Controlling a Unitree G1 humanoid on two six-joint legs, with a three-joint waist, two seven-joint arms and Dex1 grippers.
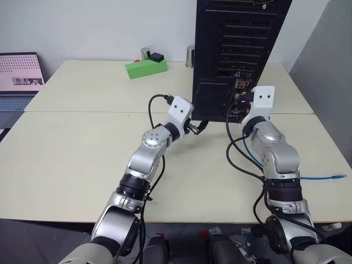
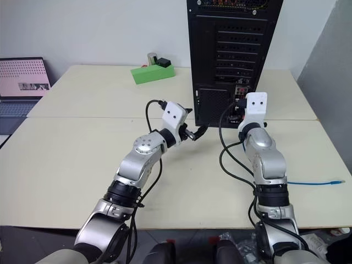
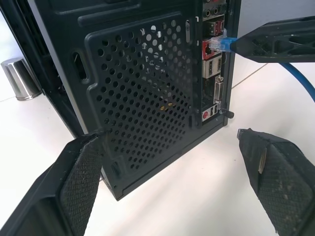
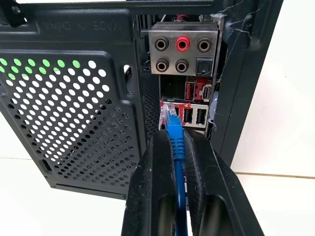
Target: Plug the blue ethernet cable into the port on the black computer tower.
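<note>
- Head views: the right gripper [image 1: 240,108] stands at the narrow strip of coloured sockets on the tall black perforated metal computer tower [image 1: 220,99]. The thin bright blue ethernet cable [image 1: 322,177] trails from it back along the arm and across the pale tabletop [image 1: 71,148] to its free end. If this slack catches on the arm, it could pull the plug sideways. The left gripper [image 2: 193,132] hovers near the tower's lower corner, fingers spread and empty.
- Left wrist view: both padded left fingers [image 3: 81,182] stand wide apart, touching nothing; the tower's grille lies ahead between them. Beyond, the right finger holds the pale plug [image 3: 216,43] at the red socket area.
- Right wrist view: the two black right fingers [image 4: 157,187] are clenched on the blue cable just behind the plug, whose tip lies just ahead at the socket row. I judge it is not yet seated. A tilted plug could jam on the port edge, or the cable could slide back between the fingers under pushing.
</note>
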